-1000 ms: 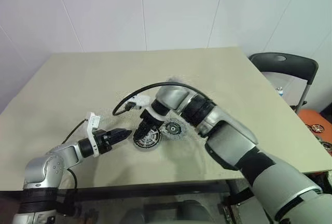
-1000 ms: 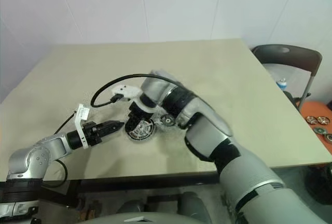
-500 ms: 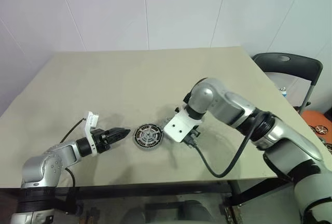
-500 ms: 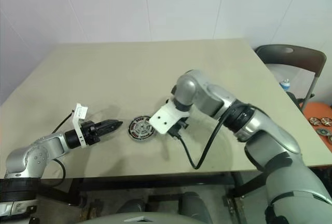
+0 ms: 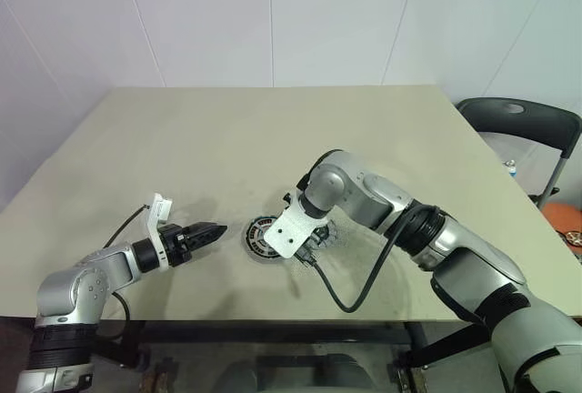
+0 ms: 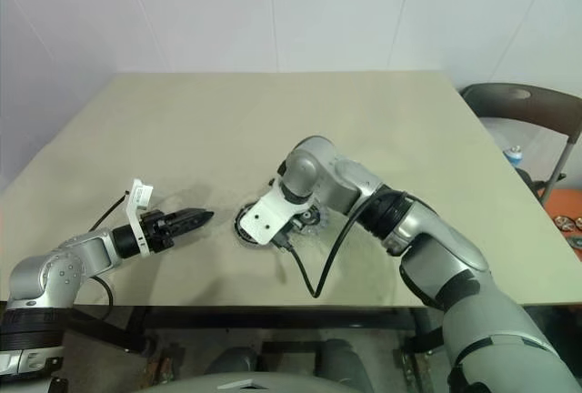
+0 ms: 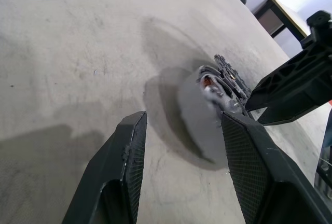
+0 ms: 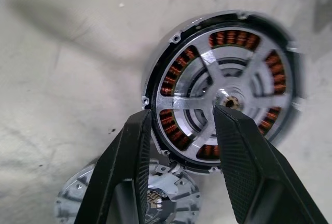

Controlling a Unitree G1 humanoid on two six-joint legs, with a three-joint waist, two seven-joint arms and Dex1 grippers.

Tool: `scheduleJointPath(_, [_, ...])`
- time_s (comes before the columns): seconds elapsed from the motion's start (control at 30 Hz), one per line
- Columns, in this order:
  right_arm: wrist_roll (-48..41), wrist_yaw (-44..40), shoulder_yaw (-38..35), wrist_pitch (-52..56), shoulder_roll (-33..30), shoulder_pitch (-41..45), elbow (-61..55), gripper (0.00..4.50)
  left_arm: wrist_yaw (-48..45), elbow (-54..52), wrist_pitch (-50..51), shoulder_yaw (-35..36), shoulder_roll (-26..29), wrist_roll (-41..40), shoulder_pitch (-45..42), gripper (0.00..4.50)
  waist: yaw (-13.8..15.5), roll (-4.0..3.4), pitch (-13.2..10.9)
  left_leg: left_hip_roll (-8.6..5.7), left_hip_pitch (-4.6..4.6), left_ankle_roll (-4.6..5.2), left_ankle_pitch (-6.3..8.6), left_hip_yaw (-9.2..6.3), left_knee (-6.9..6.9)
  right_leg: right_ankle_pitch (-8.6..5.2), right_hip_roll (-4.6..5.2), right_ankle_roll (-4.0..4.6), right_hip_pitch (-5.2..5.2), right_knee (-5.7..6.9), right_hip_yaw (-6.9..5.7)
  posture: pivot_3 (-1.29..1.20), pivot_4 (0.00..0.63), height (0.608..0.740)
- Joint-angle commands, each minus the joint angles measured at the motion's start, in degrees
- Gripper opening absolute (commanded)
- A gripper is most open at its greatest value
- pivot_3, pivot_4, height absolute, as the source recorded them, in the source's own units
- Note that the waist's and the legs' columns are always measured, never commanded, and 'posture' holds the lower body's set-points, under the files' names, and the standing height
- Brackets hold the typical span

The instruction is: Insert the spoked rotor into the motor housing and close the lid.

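Note:
The motor housing (image 8: 176, 63), a round disc with copper windings and a dark rim, lies on the table. The spoked rotor (image 8: 228, 99) sits inside it, silver spokes running to a central hub. My right gripper (image 8: 182, 112) hangs open just above the housing, pointing down, with nothing between its fingers. In the head views the housing (image 5: 259, 232) is half hidden by the white mount on my right wrist (image 5: 293, 234). The lid (image 8: 129, 203), a grey disc with a dark centre, lies right beside the housing. My left gripper (image 5: 211, 229) rests open and empty, aimed at the housing from its left.
The beige table (image 5: 182, 138) has wide bare room behind and to the left. A black cable (image 5: 350, 297) loops from my right wrist toward the front edge. A dark chair (image 5: 518, 120) stands past the table's right edge.
My right wrist has rolled over and shifted slightly toward the right side of the housing, then settled lower above it. The left arm has stayed still. The camera has shifted.

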State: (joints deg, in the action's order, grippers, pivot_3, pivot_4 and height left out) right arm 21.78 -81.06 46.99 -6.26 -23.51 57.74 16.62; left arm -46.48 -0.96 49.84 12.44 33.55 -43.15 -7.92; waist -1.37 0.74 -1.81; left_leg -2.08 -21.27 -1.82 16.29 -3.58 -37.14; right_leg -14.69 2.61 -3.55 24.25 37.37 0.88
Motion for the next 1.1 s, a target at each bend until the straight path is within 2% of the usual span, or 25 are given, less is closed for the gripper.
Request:
scheduleJointPath(0.03, [0.4, -2.0, -0.7, -1.4, -1.2, -0.1, -0.4, 2.01, -0.3, -1.1, 0.0, 1.5, 1.0, -0.5, -0.3, 2.43, 0.2, 0.0, 0.0, 0.0, 0.01, 0.0, 0.0, 0.0, 0.0, 0.0, -0.01, 0.0, -0.01, 0.01, 0.0, 0.0, 0.0, 0.74])
scheduleJointPath(0.53, [0.3, -3.9, -2.0, -2.1, 0.8, 0.4, 1.6, 2.01, -0.2, -0.3, -0.3, 1.0, 0.4, -0.3, -0.9, 2.43, 0.4, 0.01, 0.0, -0.01, 0.0, 0.0, 0.0, 0.0, -0.02, 0.0, -0.01, 0.0, -0.04, -0.01, 0.0, 0.0, 0.0, 0.74])
scheduleJointPath(0.57, [0.1, -3.7, -2.1, -2.0, 1.0, 0.2, 2.0, 1.6, -0.2, -0.4, -0.3, 1.0, 0.4, -0.3, -0.9, 2.43, 0.4, 0.01, 0.0, -0.01, 0.0, 0.0, 0.0, 0.0, -0.02, 0.0, -0.01, 0.0, -0.04, -0.01, 0.0, 0.0, 0.0, 0.74])
scheduleJointPath(0.67, [0.3, -3.1, -2.2, -1.8, 1.5, -0.2, 2.8, 0.81, 0.0, -0.6, -0.2, 1.2, 0.3, -0.4, -0.7, 2.43, 0.4, 0.01, 0.0, -0.01, 0.01, 0.0, 0.0, 0.0, -0.02, 0.0, -0.01, 0.0, -0.04, -0.01, 0.0, 0.0, 0.0, 0.74])
scheduleJointPath(0.73, [1.5, -2.0, -2.0, -1.1, 1.9, -0.2, 3.7, 0.09, 0.2, -0.6, -0.2, 1.3, 0.2, -0.5, -0.6, 2.43, 0.4, 0.03, 0.0, -0.01, 0.0, 0.0, 0.0, 0.0, -0.01, 0.0, -0.01, 0.0, -0.03, -0.01, 0.0, 0.0, 0.0, 0.74])
scheduleJointPath(0.93, [2.6, -1.9, -2.7, 4.0, 3.3, 0.6, 3.4, 0.09, 0.4, -0.6, -0.2, 1.3, 0.0, -0.5, -0.6, 2.43, 0.2, 0.04, 0.0, 0.01, 0.09, -0.02, -0.02, 0.0, -0.02, 0.0, -0.03, 0.01, -0.07, 0.07, 0.01, 0.0, 0.0, 0.74])
scheduleJointPath(1.1, [1.7, -8.5, -3.5, 15.9, 2.3, 1.7, -0.6, 0.09, 0.0, 0.6, -0.6, 0.4, -0.3, 0.0, -1.6, 2.43, 0.5, 0.02, 0.0, 0.01, 0.31, -0.03, -0.03, 0.0, -0.03, 0.0, -0.05, 0.01, -0.3, 0.08, 0.0, 0.0, 0.0, 0.74])
